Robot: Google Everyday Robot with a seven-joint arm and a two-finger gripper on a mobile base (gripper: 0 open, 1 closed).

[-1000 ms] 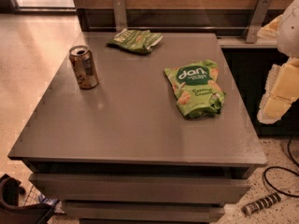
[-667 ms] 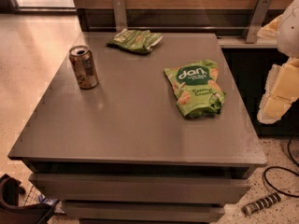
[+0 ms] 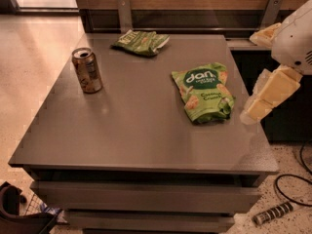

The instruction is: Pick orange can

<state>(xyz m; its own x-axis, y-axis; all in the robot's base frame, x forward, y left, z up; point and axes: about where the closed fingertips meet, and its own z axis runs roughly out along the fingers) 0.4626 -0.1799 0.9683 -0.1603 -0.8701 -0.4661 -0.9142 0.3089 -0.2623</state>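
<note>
The orange can [image 3: 87,70] stands upright on the left part of the grey table [image 3: 131,130], with its silver top showing. My gripper [image 3: 265,95], pale yellow under a white arm housing [image 3: 296,38], hangs at the right edge of the table. It is far to the right of the can and just right of a green snack bag [image 3: 204,94]. It holds nothing that I can see.
A second green snack bag [image 3: 141,42] lies at the table's back edge, near a wooden wall panel with metal brackets [image 3: 124,13]. Black cables [image 3: 292,179] and a striped object [image 3: 273,212] lie on the floor at the right. A dark object [image 3: 19,213] sits at lower left.
The gripper has shifted a little to the left, toward the table's right edge. The can and both bags have not moved.
</note>
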